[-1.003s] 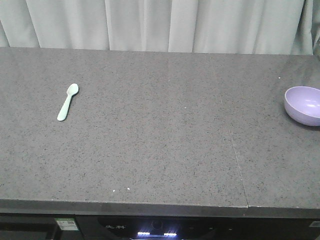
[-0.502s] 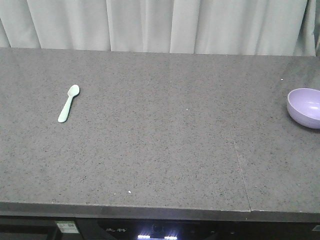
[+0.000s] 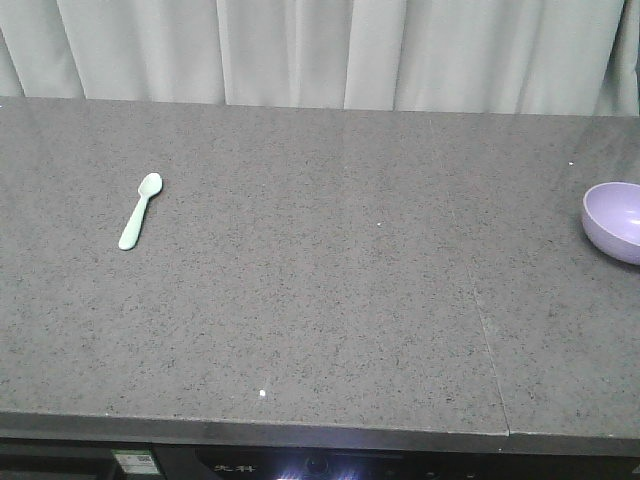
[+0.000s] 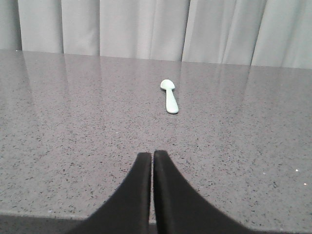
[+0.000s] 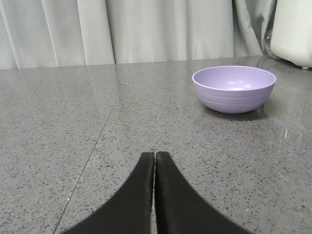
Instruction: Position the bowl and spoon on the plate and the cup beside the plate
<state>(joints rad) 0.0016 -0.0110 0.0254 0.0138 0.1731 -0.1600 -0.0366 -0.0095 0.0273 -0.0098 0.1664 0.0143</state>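
A pale mint spoon (image 3: pixel 140 211) lies flat on the left part of the grey stone counter (image 3: pixel 320 280), head pointing away. In the left wrist view the spoon (image 4: pixel 169 95) sits well ahead of my left gripper (image 4: pixel 152 154), which is shut and holds nothing. A lavender bowl (image 3: pixel 614 220) stands upright at the right edge of the front view, partly cut off. In the right wrist view the bowl (image 5: pixel 233 88) is ahead and to the right of my right gripper (image 5: pixel 155 154), also shut and empty. The plate and the cup are out of view.
Pale curtains (image 3: pixel 320 50) hang behind the counter. A seam (image 3: pixel 480 300) runs across the counter right of centre. A white appliance (image 5: pixel 292 29) stands at the far right behind the bowl. The counter's front edge (image 3: pixel 300 432) is close to both grippers.
The front view has shifted: the spoon and the bowl both sit slightly further right and lower than before. Neither object has moved on the counter.
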